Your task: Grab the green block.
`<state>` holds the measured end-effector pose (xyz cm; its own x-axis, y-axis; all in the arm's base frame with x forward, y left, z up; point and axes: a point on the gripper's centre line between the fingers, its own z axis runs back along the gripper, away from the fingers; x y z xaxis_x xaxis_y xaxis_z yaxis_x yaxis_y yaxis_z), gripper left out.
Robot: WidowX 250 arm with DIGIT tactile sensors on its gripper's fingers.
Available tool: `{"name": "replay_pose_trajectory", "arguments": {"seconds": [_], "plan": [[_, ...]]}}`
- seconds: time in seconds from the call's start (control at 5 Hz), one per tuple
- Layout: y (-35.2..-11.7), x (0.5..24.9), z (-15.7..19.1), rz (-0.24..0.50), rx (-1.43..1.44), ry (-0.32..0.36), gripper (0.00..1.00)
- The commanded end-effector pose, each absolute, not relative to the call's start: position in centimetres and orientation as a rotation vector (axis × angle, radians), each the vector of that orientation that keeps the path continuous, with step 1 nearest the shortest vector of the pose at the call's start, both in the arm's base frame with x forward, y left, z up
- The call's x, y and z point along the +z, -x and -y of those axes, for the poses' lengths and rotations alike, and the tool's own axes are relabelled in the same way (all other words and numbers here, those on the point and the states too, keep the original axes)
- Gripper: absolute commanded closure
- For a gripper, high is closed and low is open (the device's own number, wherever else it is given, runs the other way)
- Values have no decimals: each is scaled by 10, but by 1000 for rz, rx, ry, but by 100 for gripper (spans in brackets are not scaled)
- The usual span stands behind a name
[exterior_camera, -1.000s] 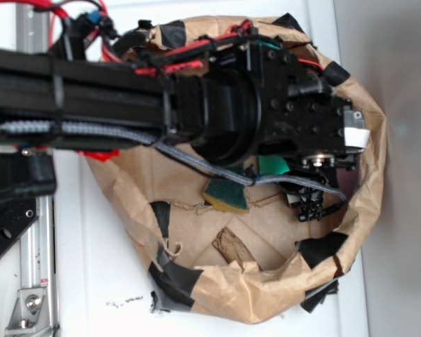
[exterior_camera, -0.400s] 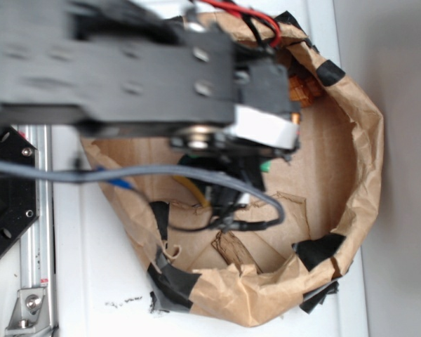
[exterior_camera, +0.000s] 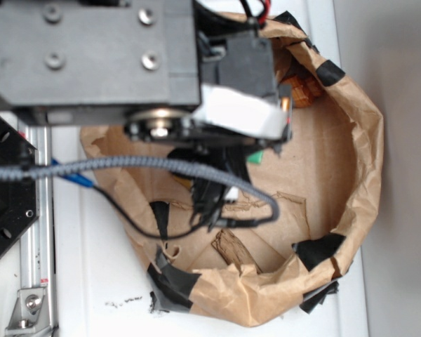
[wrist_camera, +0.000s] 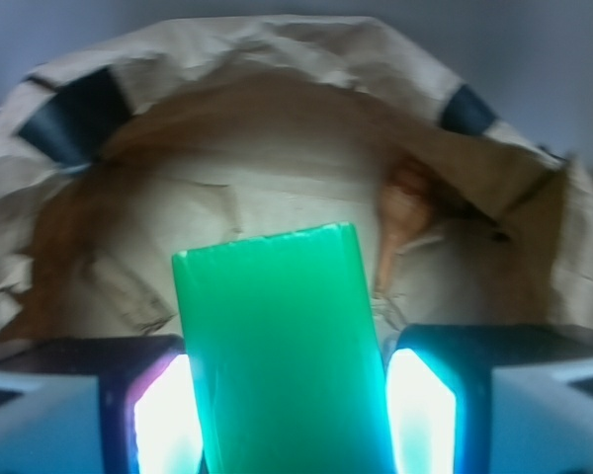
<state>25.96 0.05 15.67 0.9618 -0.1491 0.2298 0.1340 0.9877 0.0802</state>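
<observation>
So we've got the green block (wrist_camera: pixel 277 346) sitting right between the two pads of the claw (wrist_camera: pixel 277 395) in the wrist view; the claw looks clenched on it, both lit pads (wrist_camera: pixel 163 415) pressed up against its long sides, with most of the bar sticking out ahead of them. From the exterior view the arm covers nearly everything, and only a small green corner (exterior_camera: pixel 256 157) peeks out under the wrist, over the middle of the paper bowl (exterior_camera: pixel 365 140).

For doing this bit well, we'd say keep the squeeze steady and go straight up; the block is smooth and plain-faced, so it'll probably slip if we tilt or jerk; also keep the dangling cable (exterior_camera: pixel 161 165) off the crumpled rim.

As for the container: it's a brown paper bowl patched with black tape (exterior_camera: pixel 175 277), sitting on the white tabletop (exterior_camera: pixel 91 281) toward its right edge; inside we can make out a small brownish-orange thing (exterior_camera: pixel 305 88) against the far wall, plus a torn paper scrap (exterior_camera: pixel 231 247) on the floor near the front rim; the rest is hidden by the arm.
</observation>
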Motion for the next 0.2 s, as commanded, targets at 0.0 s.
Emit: {"name": "replay_pose_trajectory", "arguments": {"seconds": [0.0], "plan": [[-269,161,-13,281,-101,-78,100]]}}
